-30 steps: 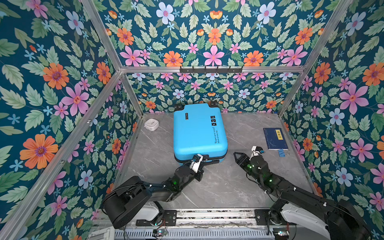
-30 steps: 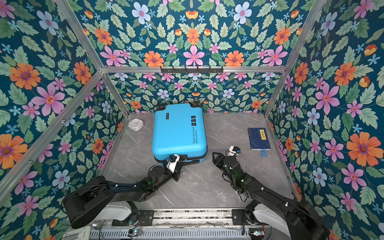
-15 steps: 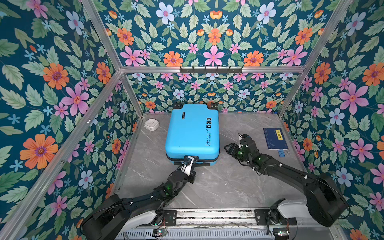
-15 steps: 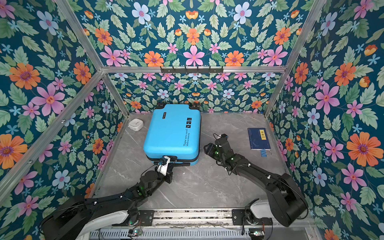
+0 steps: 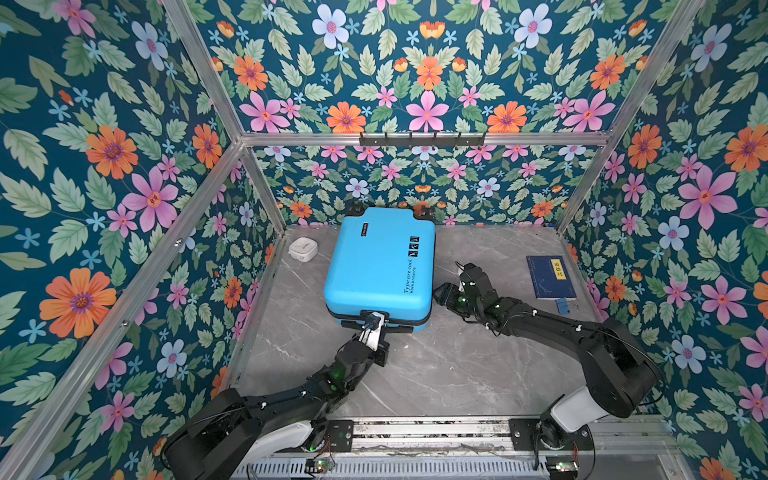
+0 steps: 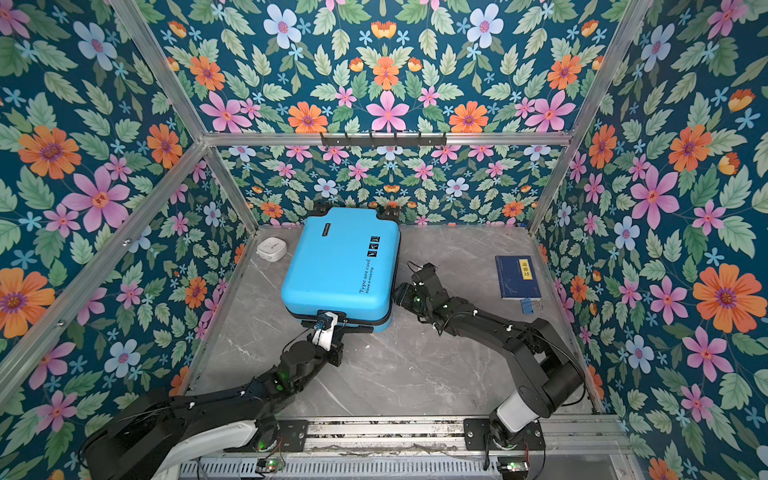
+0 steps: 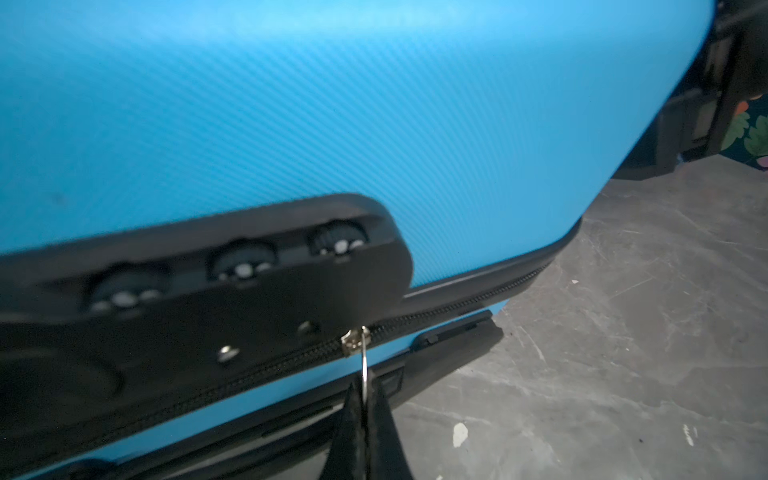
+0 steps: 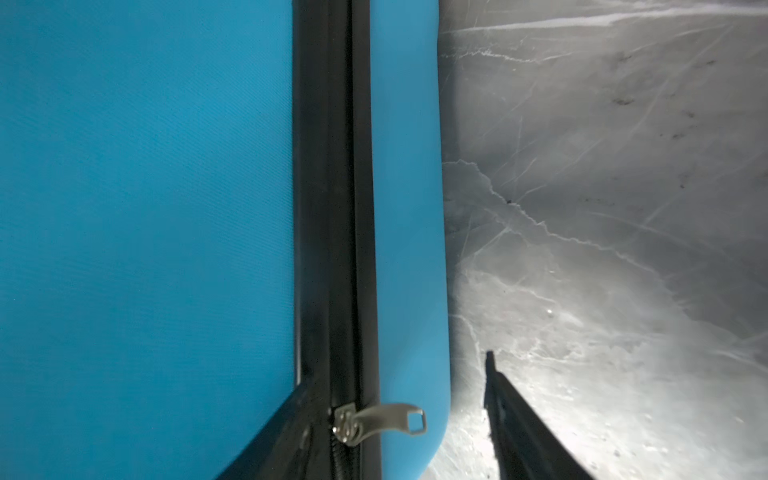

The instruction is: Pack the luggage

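I see the luggage point(image 5: 380, 266) lying flat and shut on the desk point(image 5: 436, 365). In both top views it sits at about 11 o'clock from the desk's middle, slightly skewed. Its wheels point(image 5: 426, 211) are at its 12 o'clock end by the back wall, and its lock point(image 7: 232, 270) is at its 6 o'clock end. My left fingers point(image 7: 347, 440) are at that 6 o'clock end, just below the lock. They are pressed together on a thin metal ring point(image 7: 364, 370) that hangs from a zipper slider point(image 7: 351, 341), and the ring runs straight from the slider to the fingertips. The lock's three dials are blurred, so I cannot read them. My right fingers point(image 8: 519, 415) are at the luggage's 4 o'clock corner, low beside its side, and they are spread. One finger hangs over bare desk just beside the shell, and the other shows as a dark wedge over the black zipper band. A second slider's flat tab point(image 8: 382, 417) lies between them, clear of the finger over the desk. I cannot tell whether the other finger touches it. A dark-blue book point(image 5: 550, 276) with a yellow label lies at the luggage's 3 o'clock, well apart and near the right wall. A small blue clip point(image 5: 564, 305) lies just off the book's 5 o'clock corner. A white case point(image 5: 303, 249) sits at the luggage's 10 o'clock, near the left wall and apart from the shell.
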Controlling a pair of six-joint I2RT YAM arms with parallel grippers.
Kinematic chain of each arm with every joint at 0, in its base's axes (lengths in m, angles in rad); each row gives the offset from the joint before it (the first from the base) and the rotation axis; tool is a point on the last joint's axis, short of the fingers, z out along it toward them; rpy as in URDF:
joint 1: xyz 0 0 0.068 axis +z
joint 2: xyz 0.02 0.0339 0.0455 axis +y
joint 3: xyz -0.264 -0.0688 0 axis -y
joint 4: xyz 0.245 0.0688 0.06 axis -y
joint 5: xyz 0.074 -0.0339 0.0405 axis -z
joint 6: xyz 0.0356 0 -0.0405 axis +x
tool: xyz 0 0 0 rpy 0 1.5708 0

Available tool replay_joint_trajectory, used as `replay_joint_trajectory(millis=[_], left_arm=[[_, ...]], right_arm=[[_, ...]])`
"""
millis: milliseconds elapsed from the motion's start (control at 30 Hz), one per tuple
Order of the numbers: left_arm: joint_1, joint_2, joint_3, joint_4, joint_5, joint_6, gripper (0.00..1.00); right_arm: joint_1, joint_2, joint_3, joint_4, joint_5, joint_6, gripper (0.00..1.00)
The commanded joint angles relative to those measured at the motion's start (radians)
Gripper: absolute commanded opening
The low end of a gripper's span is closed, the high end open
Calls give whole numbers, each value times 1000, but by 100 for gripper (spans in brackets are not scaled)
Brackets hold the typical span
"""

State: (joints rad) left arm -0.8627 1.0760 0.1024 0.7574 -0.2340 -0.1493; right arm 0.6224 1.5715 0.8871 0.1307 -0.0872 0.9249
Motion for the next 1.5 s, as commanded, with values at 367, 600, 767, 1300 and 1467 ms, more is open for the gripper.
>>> replay_joint_trajectory(millis=[367,600,767,1300,1467], left_arm=[[-156,167,94,232,93,57,0],[-250,353,189,394,-28,31,0],[-305,475,269,534,-201,2,0],[-351,492,283,565,-393,3,53],[-392,325,250,322,-412,-40,83]], right_arm=[[116,65,-8,117,-48,92,61],[179,120,16,140,-17,115,60],[220,138,17,165,10,138,60],[197,97,-26,164,9,126,64],[118,11,-79,145,-32,90,71]])
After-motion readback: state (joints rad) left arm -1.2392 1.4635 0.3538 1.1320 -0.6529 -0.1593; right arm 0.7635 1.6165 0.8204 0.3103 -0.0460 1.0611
